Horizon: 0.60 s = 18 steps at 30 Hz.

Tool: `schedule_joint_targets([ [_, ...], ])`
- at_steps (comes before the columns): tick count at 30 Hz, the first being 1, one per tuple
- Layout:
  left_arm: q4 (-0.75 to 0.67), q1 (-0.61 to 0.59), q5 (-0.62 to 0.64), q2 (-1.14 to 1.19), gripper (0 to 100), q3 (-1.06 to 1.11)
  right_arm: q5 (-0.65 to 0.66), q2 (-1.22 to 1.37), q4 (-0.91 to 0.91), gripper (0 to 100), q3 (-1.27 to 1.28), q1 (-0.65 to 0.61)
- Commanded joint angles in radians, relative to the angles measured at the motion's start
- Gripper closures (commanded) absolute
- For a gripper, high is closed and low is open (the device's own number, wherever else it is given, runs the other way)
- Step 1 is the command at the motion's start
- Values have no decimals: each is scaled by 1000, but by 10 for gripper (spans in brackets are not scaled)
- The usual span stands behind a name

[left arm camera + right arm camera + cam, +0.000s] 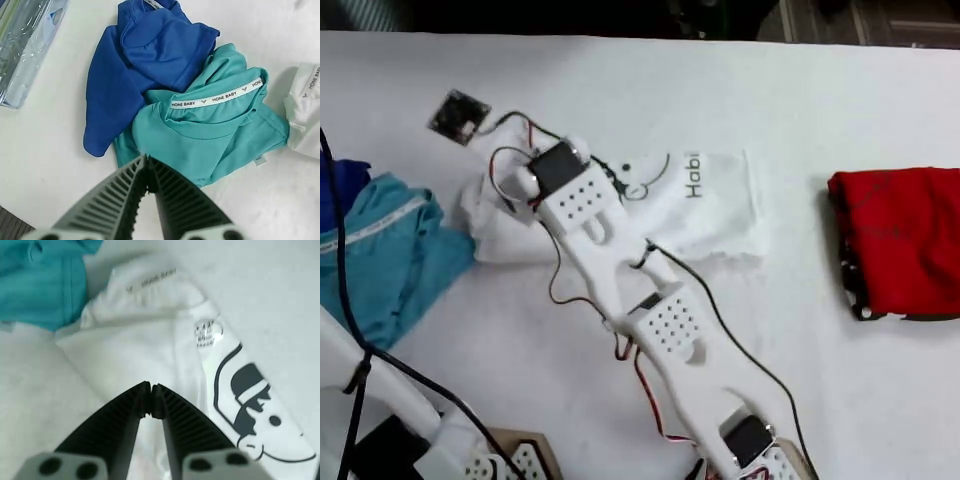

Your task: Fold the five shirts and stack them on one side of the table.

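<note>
Blue shirt overlaps teal shirt near clear plastic container (25, 45); left pincer (146, 159) closed, empty; right pincer (150, 387) closed above white shirt (145, 335).

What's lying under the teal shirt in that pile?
The blue shirt lies over the edge of the teal shirt, not under it; anything beneath is covered.

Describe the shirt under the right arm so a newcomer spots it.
On the table, look midway between the teal shirt and the folded red shirt. The white shirt lies there, partly under the right arm. It is the only white one and bears a black cartoon print.
</note>
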Motion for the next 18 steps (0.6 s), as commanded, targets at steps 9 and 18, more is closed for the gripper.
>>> schedule_joint_targets([
  [9, -2, 8, 0, -31, 969, -3, -92, 39, -15, 981, 276, 237],
  [18, -2, 8, 0, -27, 969, -3, -101, -97, 35, 981, -32, 217],
])
